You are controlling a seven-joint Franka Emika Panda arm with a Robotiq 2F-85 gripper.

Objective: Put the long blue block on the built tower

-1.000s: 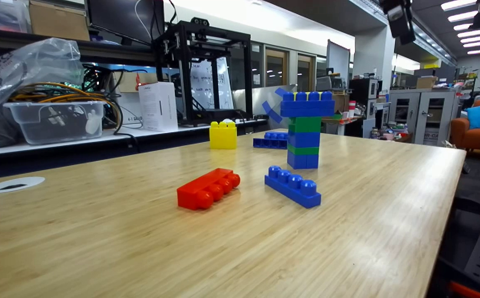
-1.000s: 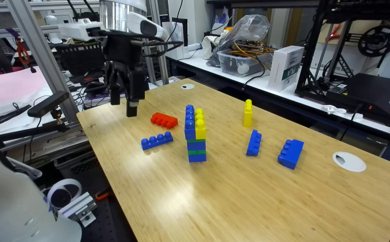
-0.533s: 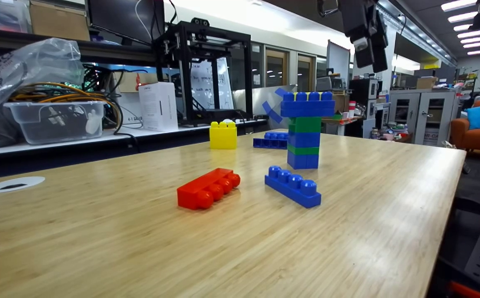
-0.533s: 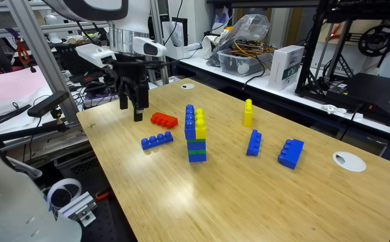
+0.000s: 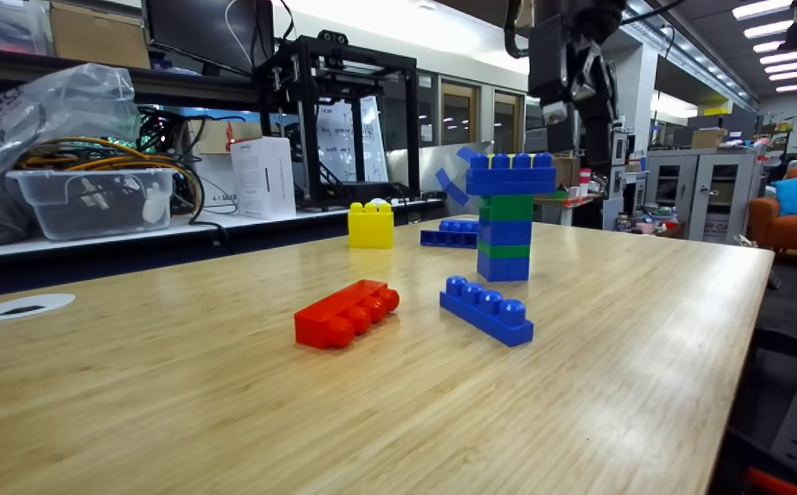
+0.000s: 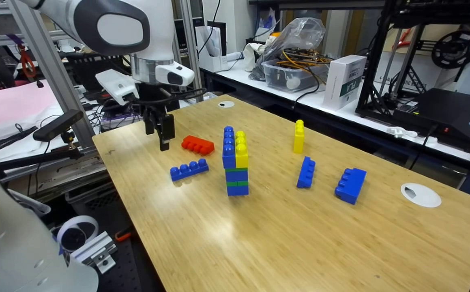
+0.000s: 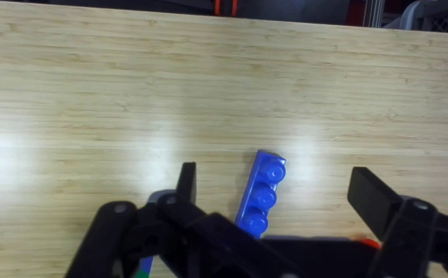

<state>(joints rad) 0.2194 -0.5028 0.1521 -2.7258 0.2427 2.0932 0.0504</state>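
As we catalogue the desk [image 6: 291, 243], we enter first the long blue block [image 6: 189, 170]: narrow, four studs facing up, lying directly on the surface near the red brick [image 6: 197, 145] and apart from the built tower [image 6: 237, 175]. Tower, one: upright, in blue and green courses, crowned with a row of blue studs beside a row of yellow. Red brick, one: four studs, resting on its side. Tool [image 6: 157, 138], one: black, hanging above the desk and pointing down — released, its jaws set wide apart. In the wrist view we find the block below, framed between the jaws, one end hidden by the tool itself. Yellow brick [image 6: 298, 138], one: studs up, farther back than the tower in both exterior views. We list further, in an exterior view, a narrow blue brick [image 6: 306, 172] and a broader blue brick [image 6: 350, 185], near each other, across the tower from the block.
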